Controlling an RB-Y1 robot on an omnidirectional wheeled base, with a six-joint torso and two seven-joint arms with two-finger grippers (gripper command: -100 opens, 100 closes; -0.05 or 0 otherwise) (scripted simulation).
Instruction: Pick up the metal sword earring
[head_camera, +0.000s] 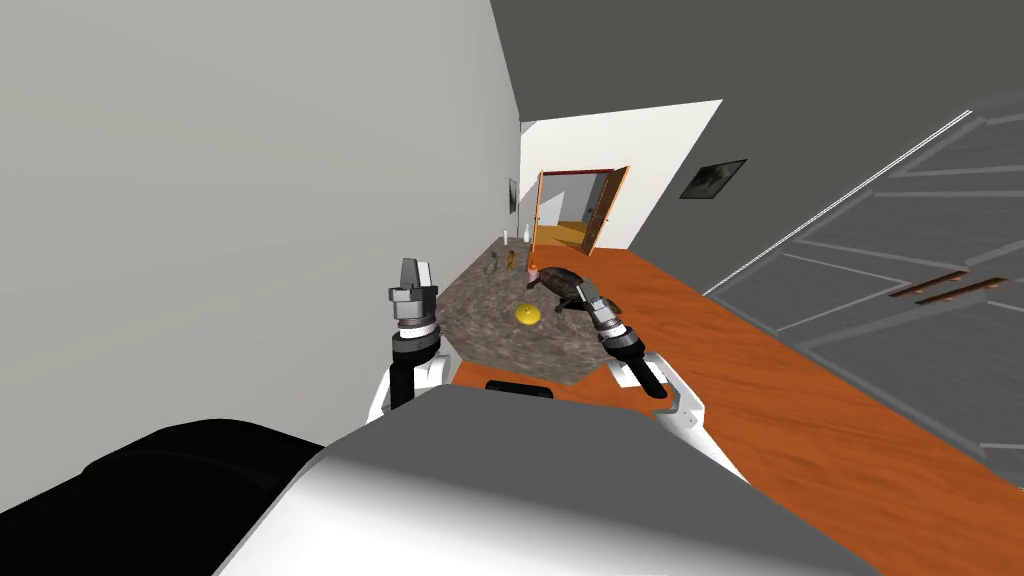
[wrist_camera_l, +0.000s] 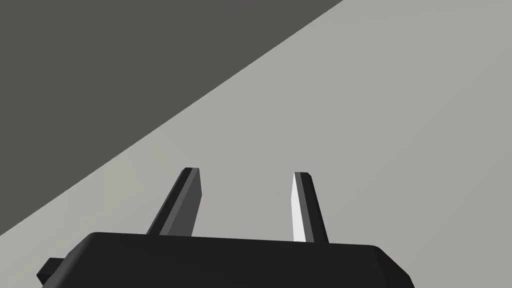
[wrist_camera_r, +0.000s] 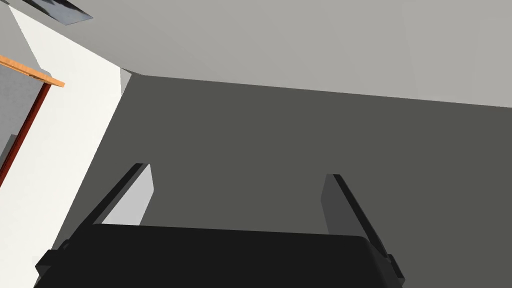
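Note:
A mottled grey-brown stone tabletop (head_camera: 490, 340) lies just ahead of me. At its far end stand several tiny items, among them a small orange-pink piece (head_camera: 533, 268) and a greenish one (head_camera: 491, 268). They are too small for me to tell which is the sword earring. My left gripper (head_camera: 416, 262) (wrist_camera_l: 247, 171) is raised upright over the table's near left edge, open and holding nothing. My right gripper (head_camera: 585, 292) (wrist_camera_r: 237, 170) hangs over the table's right side, pointing up toward the ceiling, open wide and holding nothing.
A yellow disc-like object (head_camera: 528, 316) lies mid-table, and a dark turtle-shaped figure (head_camera: 562, 284) sits just beyond the right gripper. A grey wall (head_camera: 250, 200) runs along the left. Orange wooden floor (head_camera: 800, 400) stretches right toward an open doorway (head_camera: 575, 210).

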